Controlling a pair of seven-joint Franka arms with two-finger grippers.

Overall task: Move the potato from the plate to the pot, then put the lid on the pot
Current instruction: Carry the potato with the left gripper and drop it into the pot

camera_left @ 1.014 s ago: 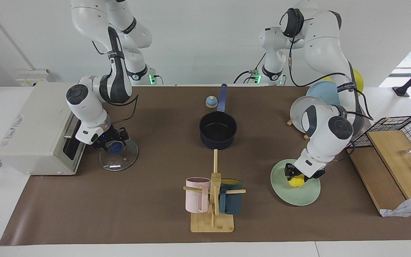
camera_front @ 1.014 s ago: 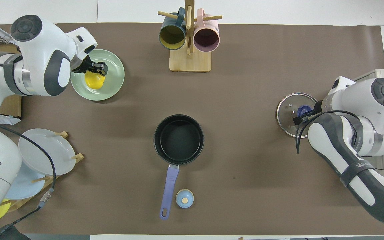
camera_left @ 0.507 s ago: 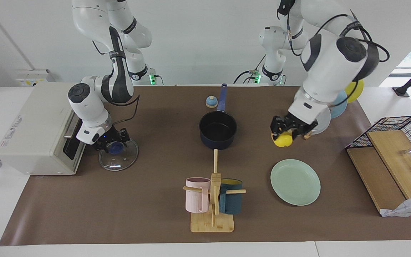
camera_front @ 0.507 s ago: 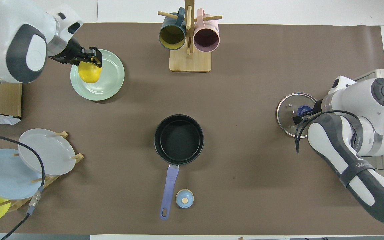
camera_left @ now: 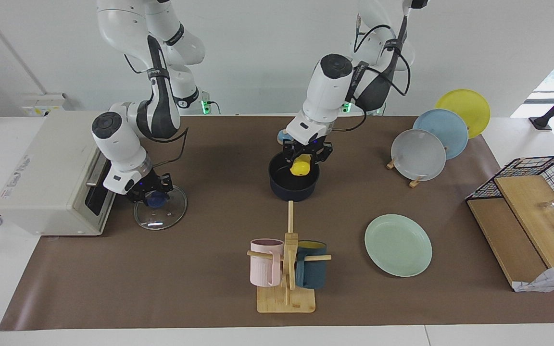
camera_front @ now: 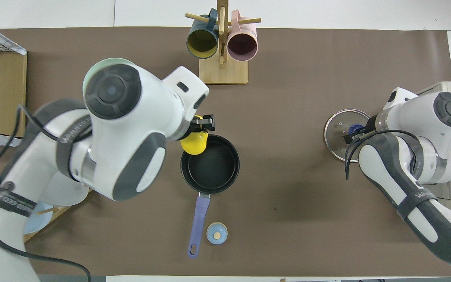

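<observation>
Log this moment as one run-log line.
left tool: holds potato over pot | right tool: at lid knob | plate: empty

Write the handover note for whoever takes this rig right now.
Left claw: shut on the potato, held over the pot, not yet released.
Right claw: down at the knob of the lid, which lies on the table in front of the toaster oven.
Plate: empty, toward the left arm's end.
Done: potato taken off the plate.
Left: drop it in the pot, then cover the pot with the lid.
</observation>
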